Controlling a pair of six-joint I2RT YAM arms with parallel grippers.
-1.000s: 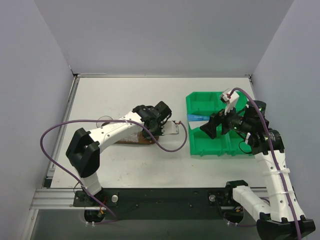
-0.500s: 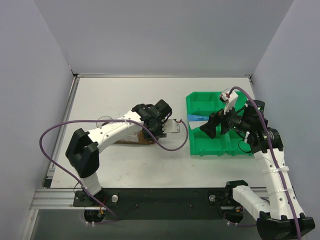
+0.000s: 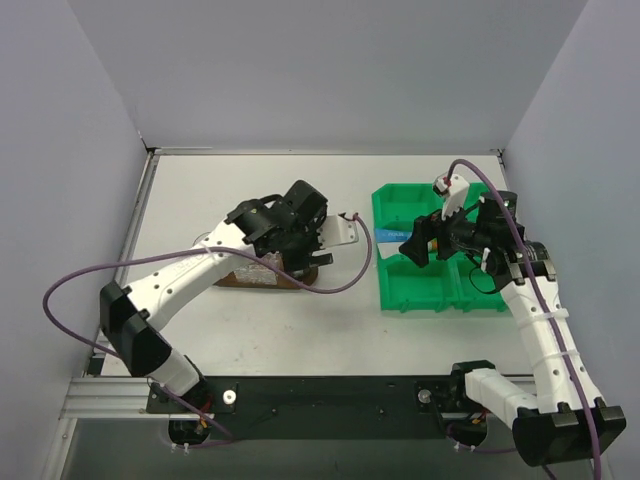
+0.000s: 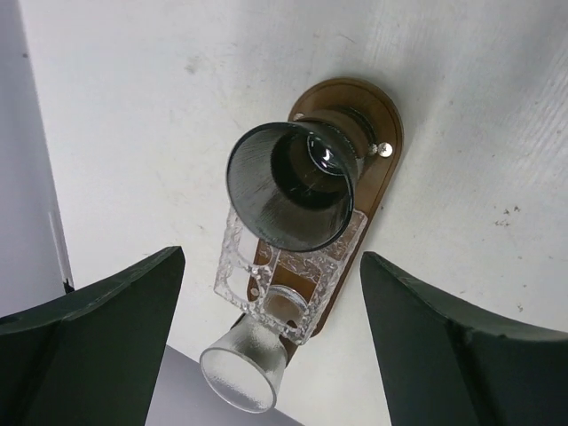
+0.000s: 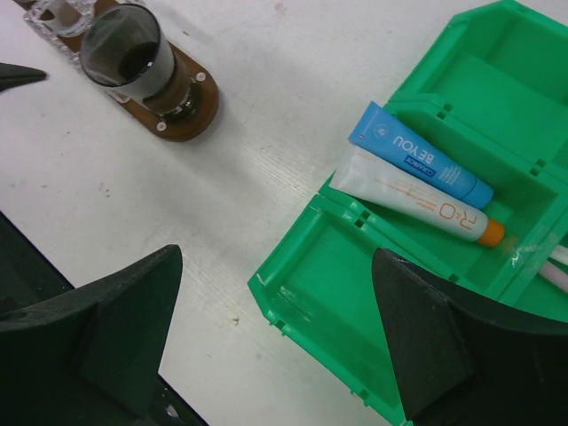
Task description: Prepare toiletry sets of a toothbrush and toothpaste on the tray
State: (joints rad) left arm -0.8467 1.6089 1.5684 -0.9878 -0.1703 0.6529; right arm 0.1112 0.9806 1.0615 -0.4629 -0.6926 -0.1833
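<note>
The brown oval tray (image 4: 380, 169) lies on the white table left of centre, under my left gripper (image 4: 272, 266). That gripper hangs above it, open, with nothing between its fingers. In the right wrist view two toothpaste tubes lie side by side in the middle left section of the green bin (image 5: 355, 293): a blue one (image 5: 417, 160) and a white one with an orange cap (image 5: 408, 202). A pale toothbrush end (image 5: 557, 259) shows at that view's right edge. My right gripper (image 5: 277, 257) is open and empty above the bin's middle left section.
A dark tinted cup (image 4: 293, 186) and a frosted clear cup (image 4: 241, 377) stand in a clear patterned holder (image 4: 266, 275) on the tray. The left arm's purple cable (image 3: 340, 285) loops over the table between tray and bin. Grey walls close in the table.
My left gripper has opened and lifted up off the tray, and the left arm's elbow has swung left. My right gripper has shifted slightly back and left over the bin.
</note>
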